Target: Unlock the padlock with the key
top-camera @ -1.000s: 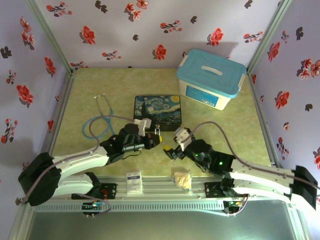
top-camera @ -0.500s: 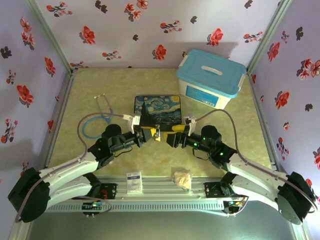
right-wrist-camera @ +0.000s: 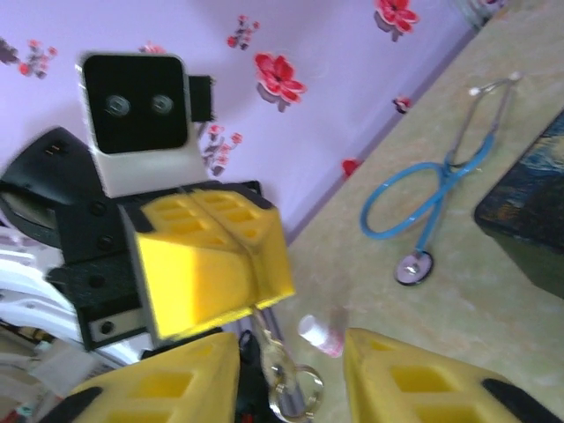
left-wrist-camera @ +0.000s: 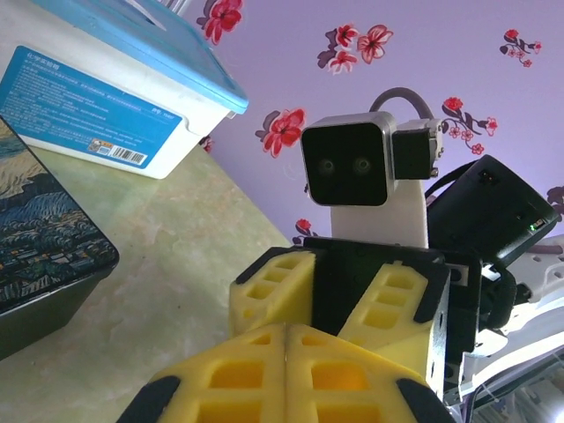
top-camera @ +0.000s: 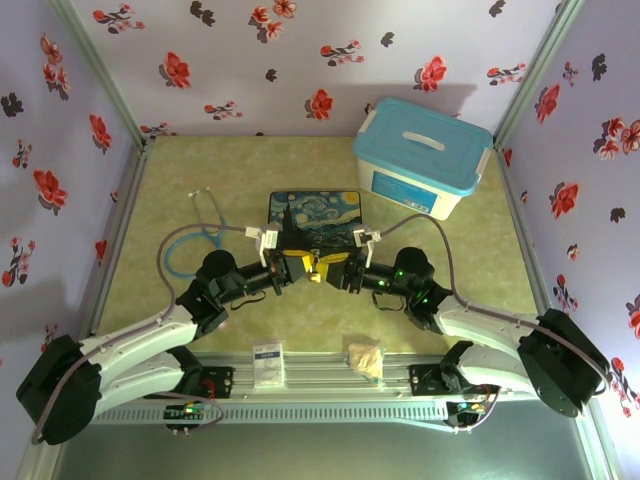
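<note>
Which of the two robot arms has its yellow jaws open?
The right gripper: its jaws stand well apart, while those of the left gripper facing it are pressed together.

**Foam-like pads meet bare metal at my left gripper [left-wrist-camera: 286, 339]**
Its pads [left-wrist-camera: 231, 377] look matt, yellow and soft; the key [right-wrist-camera: 258, 324] between them is thin, silvery metal. The tin [left-wrist-camera: 44, 238] is glossy painted; the storage box [left-wrist-camera: 189, 132] is smooth plastic.

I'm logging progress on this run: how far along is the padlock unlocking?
Done: the left gripper has its jaws shut on a small ringed metal piece, held before the tin. In hand: the right gripper, jaws open, straddles it. Left: gripping and turning. It's a key, not the padlock.
</note>
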Tool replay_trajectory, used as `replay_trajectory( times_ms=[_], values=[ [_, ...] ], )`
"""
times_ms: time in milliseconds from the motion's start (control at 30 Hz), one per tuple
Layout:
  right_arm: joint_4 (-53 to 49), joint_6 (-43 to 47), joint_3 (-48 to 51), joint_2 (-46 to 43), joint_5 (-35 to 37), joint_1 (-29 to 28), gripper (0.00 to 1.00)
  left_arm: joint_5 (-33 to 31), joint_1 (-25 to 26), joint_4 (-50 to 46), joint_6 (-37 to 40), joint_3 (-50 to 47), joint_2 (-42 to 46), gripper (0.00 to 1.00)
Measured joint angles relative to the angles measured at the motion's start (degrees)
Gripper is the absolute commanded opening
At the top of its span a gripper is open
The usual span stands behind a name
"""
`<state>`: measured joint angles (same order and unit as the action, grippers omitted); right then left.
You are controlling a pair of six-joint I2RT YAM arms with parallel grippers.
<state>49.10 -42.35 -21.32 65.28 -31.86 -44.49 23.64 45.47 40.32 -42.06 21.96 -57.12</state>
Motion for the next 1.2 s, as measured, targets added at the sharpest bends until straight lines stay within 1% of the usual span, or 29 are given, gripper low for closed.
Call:
replay_trajectory(
  times_ms=[33, 67, 100, 300, 367, 600, 667, 867, 1167, 1200],
  values=[
    [0.7, -0.2, 0.0, 0.0, -0.2, 0.0, 0.29, 0.0, 0.0, 0.1, 0.0, 0.0, 0.0, 0.0],
    [1.4, -0.4, 0.0, 0.0, -0.5, 0.0, 0.23, 0.0, 0.0, 0.1, -0.1, 0.0, 0.0, 0.0],
    [2.1, -0.9, 0.0, 0.1, -0.9, 0.0, 0.21, 0.0, 0.0, 0.2, -0.3, 0.0, 0.0, 0.0],
    [5.6, -2.3, 0.1, 1.9, -2.3, 0.0, 0.25, 0.4, 0.0, 1.8, -1.6, 0.0, 0.1, 0.0],
    [6.5, -2.8, 0.2, 2.3, -2.7, 0.0, 0.25, 0.4, 0.0, 2.1, -1.9, 0.0, 0.1, 0.0],
    [8.2, -3.8, 0.9, 2.3, -3.2, 0.0, 0.15, 0.6, 0.0, 3.0, -2.4, 0.0, 0.2, 0.0],
    [8.6, -4.1, 1.5, 2.3, -3.5, 0.0, 0.15, 0.6, 0.0, 3.4, -2.6, 0.0, 0.1, 0.0],
    [10.9, -4.7, 2.6, 2.3, -3.9, 0.0, 0.08, 1.0, 0.0, 5.4, -3.3, 0.0, -0.7, 0.0],
    [11.9, -4.7, 3.5, 2.3, -2.6, 0.0, 0.0, 1.1, 0.0, 5.9, -3.9, 0.0, -1.6, 0.0],
    [12.0, -4.7, 3.6, 2.3, -2.5, 0.0, 0.0, 1.1, 0.0, 5.9, -3.9, 0.0, -1.6, 0.08]
  ],
)
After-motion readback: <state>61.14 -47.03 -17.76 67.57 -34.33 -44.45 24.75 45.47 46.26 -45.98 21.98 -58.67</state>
